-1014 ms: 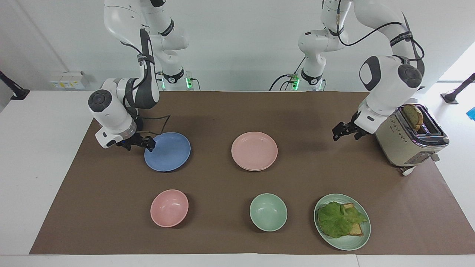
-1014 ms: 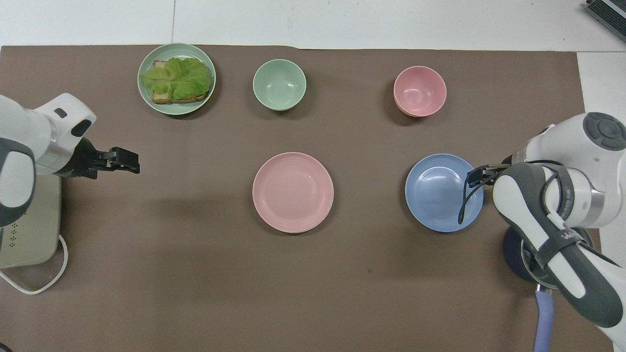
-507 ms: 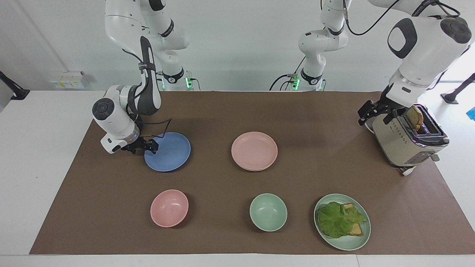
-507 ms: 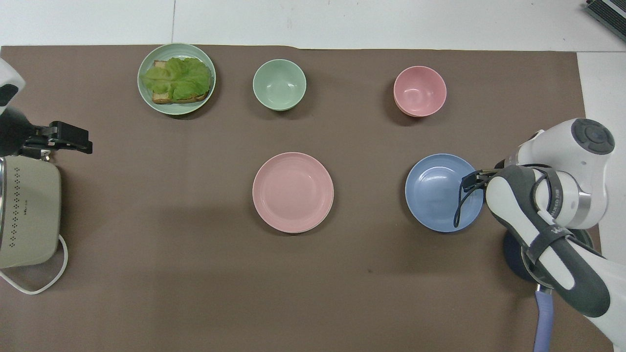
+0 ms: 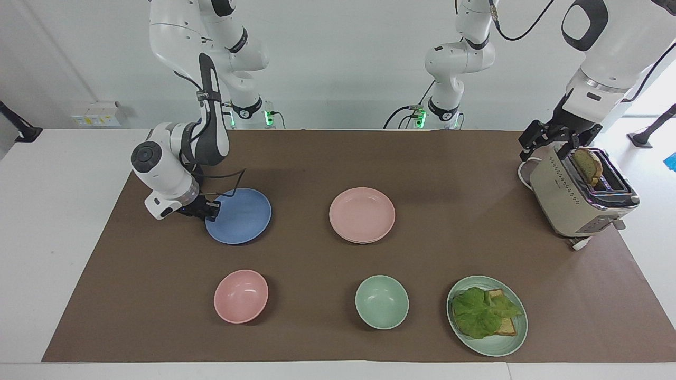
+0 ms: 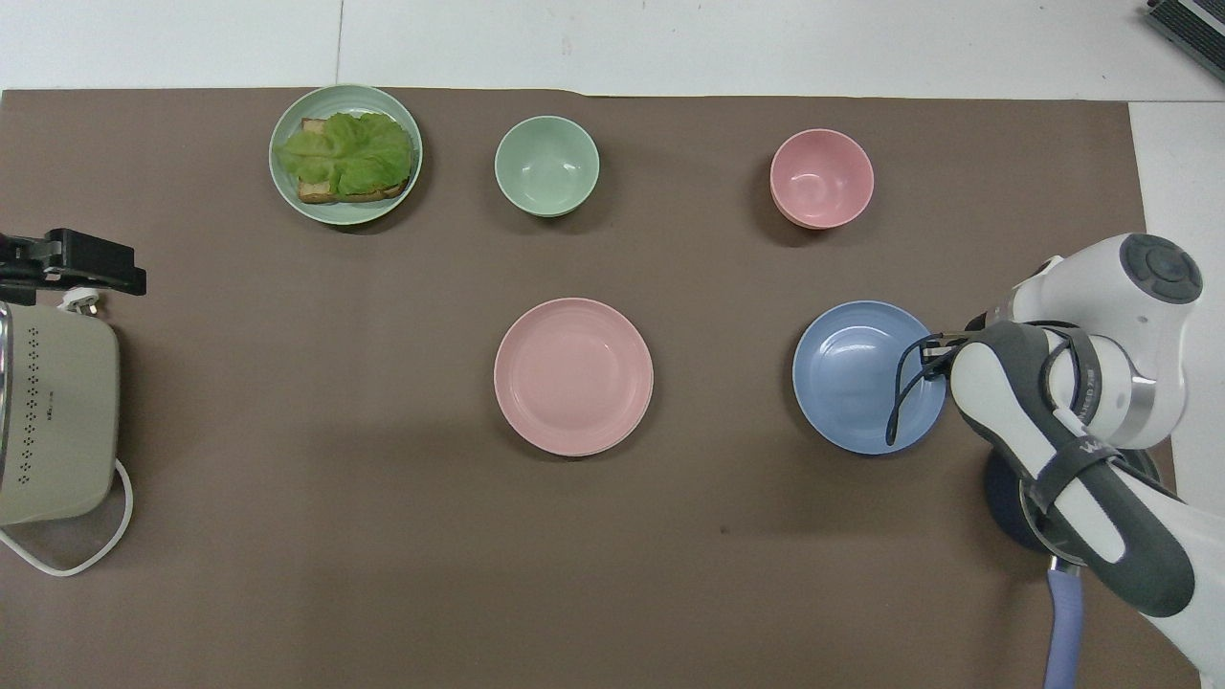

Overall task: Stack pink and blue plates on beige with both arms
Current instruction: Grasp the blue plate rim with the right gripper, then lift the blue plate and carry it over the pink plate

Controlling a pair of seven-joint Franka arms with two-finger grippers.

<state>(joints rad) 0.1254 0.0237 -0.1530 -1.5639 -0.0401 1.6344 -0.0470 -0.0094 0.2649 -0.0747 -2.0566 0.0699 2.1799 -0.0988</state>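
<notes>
right gripper (image 5: pixel 210 209) at blue plate (image 5: pixel 243 217) rim, grip unclear | plate at right arm's end, beside pink plate (image 5: pixel 362 214) | left gripper (image 5: pixel 534 141) open over toaster (image 5: pixel 570 206), waiting | advice: seat rim deep, lift level

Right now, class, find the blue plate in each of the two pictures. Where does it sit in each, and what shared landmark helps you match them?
Facing view: the blue plate lies left of centre, in the row nearer the robots, with the right gripper at its rim.
Overhead view: the blue plate lies right of centre, in the lower row.
Shared landmark: the pink plate lies beside it in both, toward the table's middle.
</notes>
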